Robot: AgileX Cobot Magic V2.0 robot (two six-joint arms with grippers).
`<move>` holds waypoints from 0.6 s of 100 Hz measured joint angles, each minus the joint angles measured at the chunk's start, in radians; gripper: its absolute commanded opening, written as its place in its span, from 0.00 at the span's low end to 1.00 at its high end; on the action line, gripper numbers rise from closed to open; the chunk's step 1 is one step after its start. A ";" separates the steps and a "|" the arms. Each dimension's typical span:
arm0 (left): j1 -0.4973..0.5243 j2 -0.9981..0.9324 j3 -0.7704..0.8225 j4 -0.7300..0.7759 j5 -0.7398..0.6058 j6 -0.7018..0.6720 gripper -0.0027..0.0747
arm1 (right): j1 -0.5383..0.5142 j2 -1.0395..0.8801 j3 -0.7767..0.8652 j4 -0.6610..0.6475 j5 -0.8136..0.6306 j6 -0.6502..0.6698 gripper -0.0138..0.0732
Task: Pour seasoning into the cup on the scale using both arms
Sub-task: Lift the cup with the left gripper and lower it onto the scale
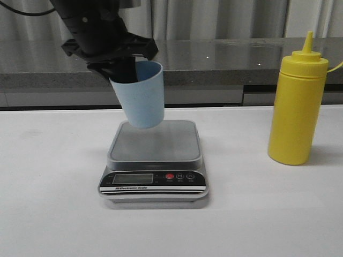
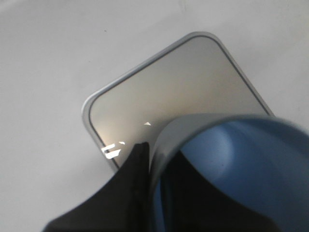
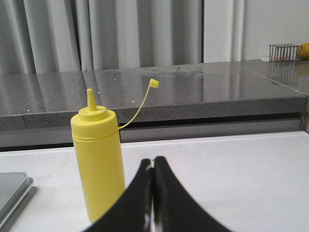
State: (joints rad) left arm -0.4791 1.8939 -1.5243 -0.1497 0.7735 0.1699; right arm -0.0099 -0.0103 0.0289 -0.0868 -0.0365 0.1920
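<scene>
My left gripper [image 1: 124,68] is shut on the rim of the pale blue cup [image 1: 140,99], one finger outside the wall and one inside. The cup hangs tilted, its base low over the back of the silver scale [image 1: 156,144]. In the left wrist view the cup's mouth [image 2: 231,159] fills the near corner, the gripper [image 2: 157,162] pinches its wall, and the scale platform [image 2: 169,87] lies beneath. The yellow seasoning bottle [image 1: 297,107] stands upright at the right. In the right wrist view my right gripper [image 3: 153,162] is shut and empty, just short of the bottle [image 3: 99,164].
The bottle's cap [image 3: 153,83] dangles off on its tether, leaving the nozzle uncovered. A grey stone ledge [image 1: 225,59] runs behind the white table [image 1: 53,203]. A wire basket [image 3: 286,51] sits far back on the ledge. The scale's corner [image 3: 12,188] shows beside the bottle.
</scene>
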 measured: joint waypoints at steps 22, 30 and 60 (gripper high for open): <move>-0.021 0.047 -0.004 0.000 -0.016 0.004 0.02 | 0.000 0.000 0.000 0.000 0.000 0.000 0.09; -0.021 0.052 -0.004 0.000 -0.016 0.004 0.11 | 0.000 0.000 0.000 0.000 0.000 0.000 0.09; -0.023 0.052 -0.006 0.000 -0.018 0.007 0.50 | 0.000 0.000 0.000 0.000 0.000 0.000 0.09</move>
State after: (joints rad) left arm -0.5017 1.9455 -1.5303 -0.1497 0.7554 0.1765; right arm -0.0099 -0.0103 0.0289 -0.0868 -0.0365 0.1920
